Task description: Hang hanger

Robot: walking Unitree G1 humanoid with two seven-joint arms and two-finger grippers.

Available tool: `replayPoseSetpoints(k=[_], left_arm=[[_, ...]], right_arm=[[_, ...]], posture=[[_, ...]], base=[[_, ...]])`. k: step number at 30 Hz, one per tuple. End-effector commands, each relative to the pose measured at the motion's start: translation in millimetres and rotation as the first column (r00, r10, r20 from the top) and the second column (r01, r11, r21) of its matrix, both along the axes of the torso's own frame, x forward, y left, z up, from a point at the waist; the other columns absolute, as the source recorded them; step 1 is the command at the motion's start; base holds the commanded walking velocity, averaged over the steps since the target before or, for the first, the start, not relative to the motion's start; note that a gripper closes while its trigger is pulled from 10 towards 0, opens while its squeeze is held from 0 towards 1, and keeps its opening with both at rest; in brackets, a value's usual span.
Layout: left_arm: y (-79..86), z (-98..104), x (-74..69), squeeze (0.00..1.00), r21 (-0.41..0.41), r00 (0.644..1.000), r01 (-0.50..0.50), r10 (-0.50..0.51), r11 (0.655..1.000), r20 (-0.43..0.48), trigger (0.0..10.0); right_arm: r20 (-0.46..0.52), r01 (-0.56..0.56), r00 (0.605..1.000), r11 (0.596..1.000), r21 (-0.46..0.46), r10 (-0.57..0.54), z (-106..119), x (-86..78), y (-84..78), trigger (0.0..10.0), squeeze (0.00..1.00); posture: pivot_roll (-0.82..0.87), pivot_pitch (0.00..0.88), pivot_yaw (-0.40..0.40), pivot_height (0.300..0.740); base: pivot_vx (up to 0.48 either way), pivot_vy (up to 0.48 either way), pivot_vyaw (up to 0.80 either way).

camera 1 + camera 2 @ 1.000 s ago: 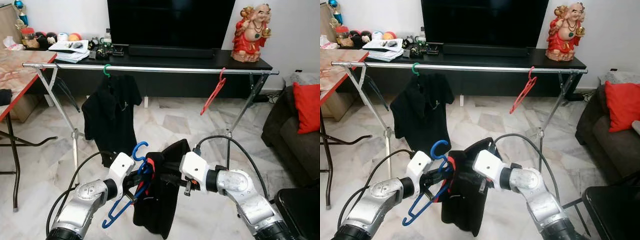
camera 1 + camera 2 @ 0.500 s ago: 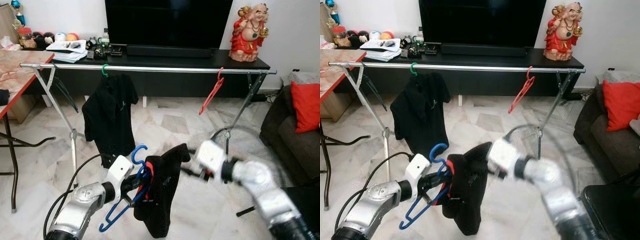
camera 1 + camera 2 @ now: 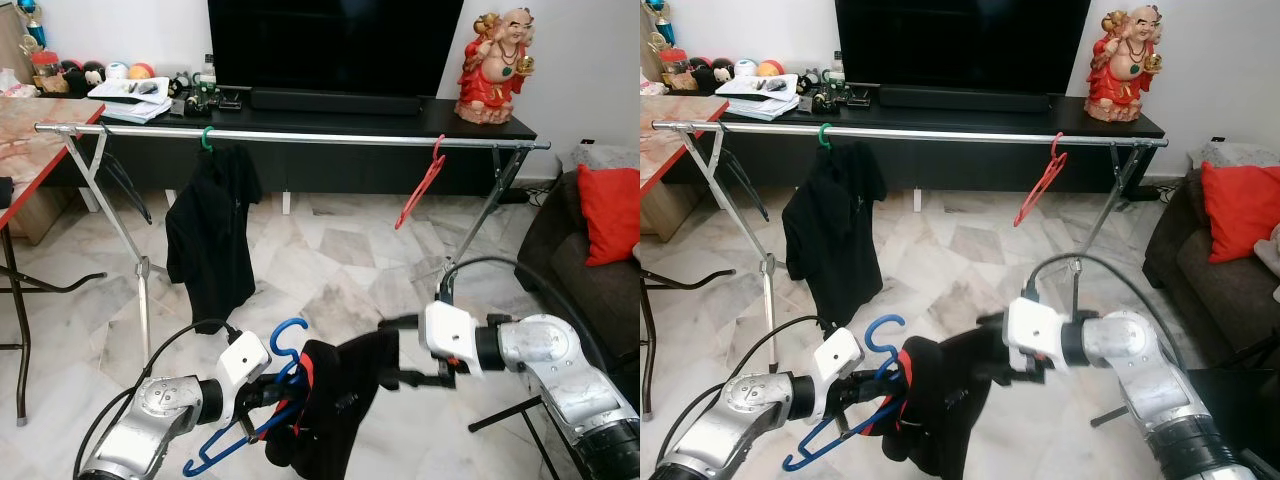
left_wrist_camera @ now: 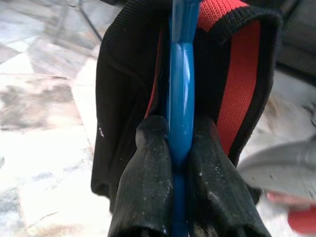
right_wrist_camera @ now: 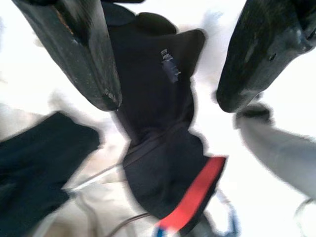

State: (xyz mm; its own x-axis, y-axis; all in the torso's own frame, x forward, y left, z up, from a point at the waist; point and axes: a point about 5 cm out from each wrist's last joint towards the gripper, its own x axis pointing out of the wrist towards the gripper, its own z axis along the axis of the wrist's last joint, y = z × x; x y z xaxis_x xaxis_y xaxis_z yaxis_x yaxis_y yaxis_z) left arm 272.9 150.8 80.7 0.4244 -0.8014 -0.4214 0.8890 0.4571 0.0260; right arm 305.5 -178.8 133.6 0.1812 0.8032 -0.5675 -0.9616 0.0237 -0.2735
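My left gripper [image 3: 272,392] is shut on a blue hanger [image 3: 291,338], low in front of me. In the left wrist view its fingers [image 4: 148,187] pinch the blue hanger bar [image 4: 180,98]. A black garment with a red collar [image 3: 335,415] hangs on that hanger. My right gripper [image 3: 397,352] stands open at the garment's right edge; the right wrist view shows the garment [image 5: 158,98] between and beyond its fingers [image 5: 84,49]. Ahead stands a metal clothes rail [image 3: 320,139] with a black shirt on a green hanger [image 3: 212,230] and a bare red hanger [image 3: 420,185].
Behind the rail is a black TV console [image 3: 480,120] with a TV and a red statue [image 3: 492,65]. A red-topped table [image 3: 30,130] stands at the left. A dark sofa with a red cushion [image 3: 608,215] is at the right. The rail's legs [image 3: 140,270] splay onto the marble floor.
My right gripper has drawn back to the right from the garment and now stands open. The hanger and garment are at about the same height. The camera view has shifted a little.
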Motion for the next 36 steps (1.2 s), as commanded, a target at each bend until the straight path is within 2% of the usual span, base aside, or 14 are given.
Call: replayPoseSetpoints(k=[1, 2, 3, 4, 5, 6, 7, 8, 13, 16, 22, 26, 36], left_arm=[[-8.4, 6.8, -2.2, 0.0, 0.001, 0.997, 0.075, -0.075, 0.997, 0.021, 10.0], [-8.6, 6.9, -2.5, 0.0, 0.001, 0.997, 0.079, -0.079, 0.997, 0.02, 10.0], [-9.1, 7.5, -2.6, 0.0, 0.006, 0.996, 0.087, -0.088, 0.996, 0.02, 10.0], [-9.5, 8.3, -2.7, 0.0, 0.012, 0.995, 0.099, -0.099, 0.995, 0.021, 10.0], [-10.0, 8.8, -3.2, 0.0, 0.019, 0.993, 0.111, -0.112, 0.994, 0.024, 10.0], [-10.4, 9.0, -3.7, 0.0, 0.025, 0.992, 0.121, -0.122, 0.992, 0.024, 10.0], [-10.9, 9.5, -4.9, 0.0, 0.033, 0.99, 0.139, -0.14, 0.99, 0.02, 10.0], [-11.6, 9.7, -5.5, 0.0, 0.034, 0.989, 0.146, -0.147, 0.989, 0.018, 10.0], [-15.7, 11.0, -5.7, 0.0, 0.027, 0.986, 0.168, -0.168, 0.985, 0.018, 10.0], [-20.3, 13.9, -5.6, 0.0, 0.033, 0.98, 0.195, -0.196, 0.98, 0.021, 10.0], [-22.9, 15.4, -5.1, 0.0, 0.03, 0.979, 0.2, -0.2, 0.979, 0.025, 10.0], [-23.9, 14.8, -5.9, 0.0, 0.037, 0.978, 0.206, -0.207, 0.978, 0.026, 10.0], [-23.9, 14.8, -5.9, 0.0, 0.037, 0.978, 0.206, -0.207, 0.978, 0.026, 10.0]], right_arm=[[-0.013, -0.055, 0.998, 0.998, -0.008, 0.055, 3.9, 1.1, -0.8, 10.0, 0.0], [-0.017, -0.061, 0.998, 0.998, -0.008, 0.06, 3.6, 1.1, -0.9, 10.0, 0.0], [-0.026, -0.077, 0.997, 0.997, -0.007, 0.077, 3.5, 0.9, -0.3, 10.0, 0.85], [-0.037, -0.099, 0.994, 0.995, -0.006, 0.098, 3.3, 0.7, 0.3, 10.0, 0.85], [-0.031, -0.113, 0.993, 0.994, -0.008, 0.113, 3.4, 1.1, 1.5, 10.0, 0.92], [-0.022, -0.12, 0.993, 0.993, -0.009, 0.12, 3.5, 2.2, 3.3, 10.0, 0.8], [-0.001, -0.142, 0.99, 0.99, -0.009, 0.142, 3.8, 4.4, 6.3, 10.0, 0.58], [0.017, -0.152, 0.988, 0.988, -0.006, 0.152, 3.6, 5.6, 9.5, 10.0, 0.0], [0.052, -0.214, 0.975, 0.977, -0.013, 0.215, -6.4, 4.0, 21.1, 10.0, 0.0], [0.094, -0.227, 0.969, 0.973, -0.048, 0.23, -16.5, 5.2, 29.1, 10.0, 0.0], [0.099, -0.229, 0.967, 0.972, -0.051, 0.233, -19.0, 6.5, 30.6, 10.0, 0.0], [0.155, -0.192, 0.967, 0.979, -0.066, 0.2, -21.4, 11.1, 34.9, 10.0, 0.0], [0.155, -0.192, 0.967, 0.979, -0.066, 0.2, -21.4, 11.1, 34.9, 10.0, 0.0]], posture=[[0.1, 0.034, -0.093, 0.74], [0.1, 0.034, -0.093, 0.74], [0.1, 0.033, -0.094, 0.74], [0.1, 0.033, -0.094, 0.74], [0.1, 0.031, -0.095, 0.74], [0.1, 0.031, -0.095, 0.74], [0.1, 0.031, -0.095, 0.74], [0.1, 0.024, -0.094, 0.74], [0.1, 0.016, -0.093, 0.74], [0.11, 0.006, -0.095, 0.74], [0.11, 0.0, -0.095, 0.74], [0.11, 0.0, -0.095, 0.74], [0.11, 0.0, -0.095, 0.74]], base=[[0.0, 0.0, 0.0], [0.0, 0.0, 0.0], [0.0, 0.0, 0.0], [0.0, 0.0, 0.0], [0.0, 0.0, 0.0], [0.0, 0.0, 0.0], [0.0, 0.0, 0.0], [0.0, 0.0, 0.0], [0.0, 0.0, 0.0], [0.0, 0.0, 0.0], [0.0, 0.0, 0.0], [0.0, 0.0, 0.0], [0.0, 0.0, 0.0]])
